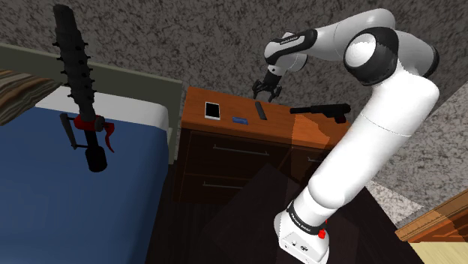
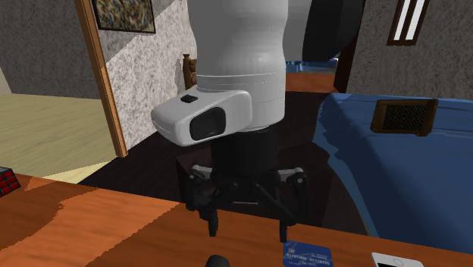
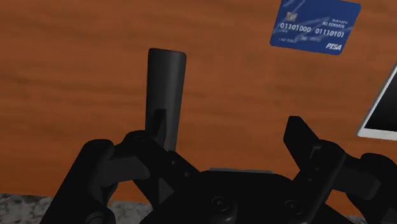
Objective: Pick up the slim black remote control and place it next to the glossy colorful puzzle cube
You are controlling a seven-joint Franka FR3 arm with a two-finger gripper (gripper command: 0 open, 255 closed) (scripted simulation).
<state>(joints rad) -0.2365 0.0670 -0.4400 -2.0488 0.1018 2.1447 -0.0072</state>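
You see a black remote (image 3: 165, 89) on the dresser (image 3: 76, 70), its top reddish-brown wood with darker grain. Also on the dresser: a blue card (image 3: 315, 25) with white digits, a white-edged phone (image 3: 385, 111) with a black screen, and a cube (image 2: 7, 180) of red squares on black. The gripper (image 3: 226, 130) above the dresser is all black; the bed (image 1: 90, 172) beside it, blue.

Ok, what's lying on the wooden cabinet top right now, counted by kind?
Remote control: 1
Blue bank card: 1
White phone: 1
Black pistol: 1
Puzzle cube: 1
Total: 5
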